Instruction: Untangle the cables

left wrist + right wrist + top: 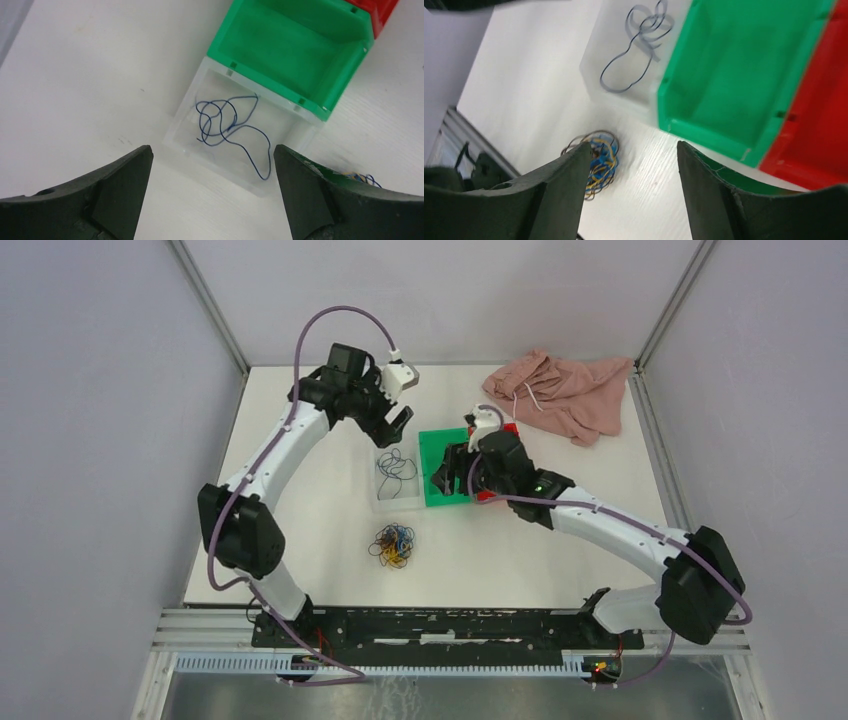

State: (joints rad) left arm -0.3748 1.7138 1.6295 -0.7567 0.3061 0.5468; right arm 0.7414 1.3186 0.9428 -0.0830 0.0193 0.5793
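Note:
The cables (393,545) form a small blue, yellow-orange and dark tangle on the white table, near the middle. In the right wrist view the cables (601,160) lie just past my left fingertip, partly hidden by it. One loose blue cable (230,122) lies apart, inside the clear bin (175,135). My left gripper (212,155) is open and holds nothing, hanging above that bin's far end (398,425). My right gripper (634,150) is open too, with nothing held between its fingers. From above, the right gripper (447,472) hangs over the green bin (432,445).
The clear bin (378,490), green bin (744,65) and red bin (819,115) stand side by side behind the tangle. A pink cloth (565,390) with a white drawstring lies at the back right. Grey walls close in the table on three sides.

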